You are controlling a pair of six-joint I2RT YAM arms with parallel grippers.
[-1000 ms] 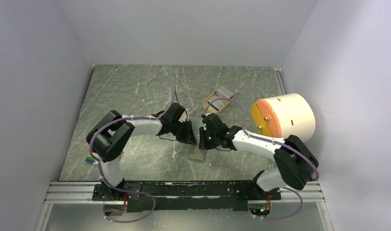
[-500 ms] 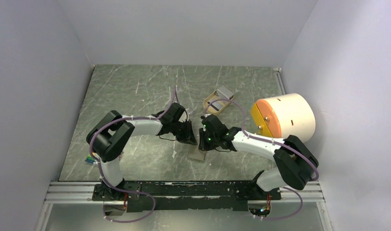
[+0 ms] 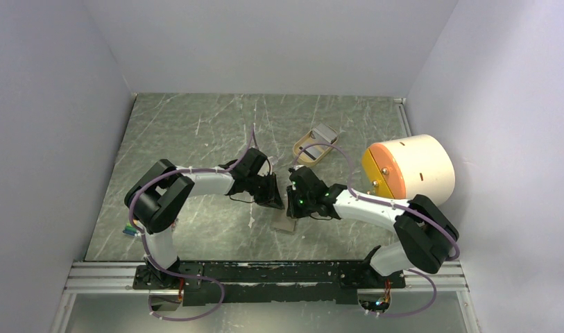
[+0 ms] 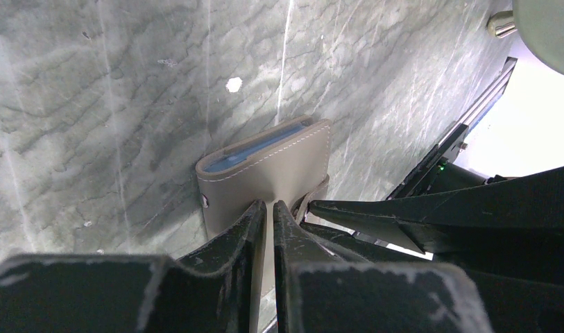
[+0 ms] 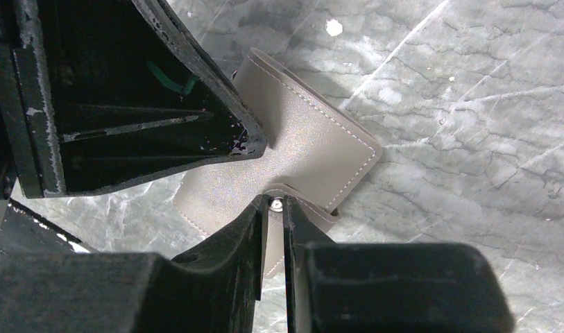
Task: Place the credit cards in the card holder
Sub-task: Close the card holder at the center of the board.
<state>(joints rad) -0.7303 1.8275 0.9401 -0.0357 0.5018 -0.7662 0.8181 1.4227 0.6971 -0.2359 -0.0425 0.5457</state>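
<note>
Card holder (image 4: 272, 163) clenched by left pincer (image 4: 270, 208) at edge, right pincer (image 5: 273, 208) at flap.

A dark green table top (image 3: 195, 132) with thin white lines, like marble, is filling the middle of the top view. Three plain walls are standing around it: a left wall (image 3: 50, 104), a back wall (image 3: 265, 41) across the top of the frame, and a right wall (image 3: 515, 83). Soft, even light is falling on them, and they are looking pale grey and a little purple. A silver metal rail (image 3: 91, 274) is running along the bottom edge of the table. In the left wrist view a small white speck (image 4: 233, 84) is showing on the green top.
</note>
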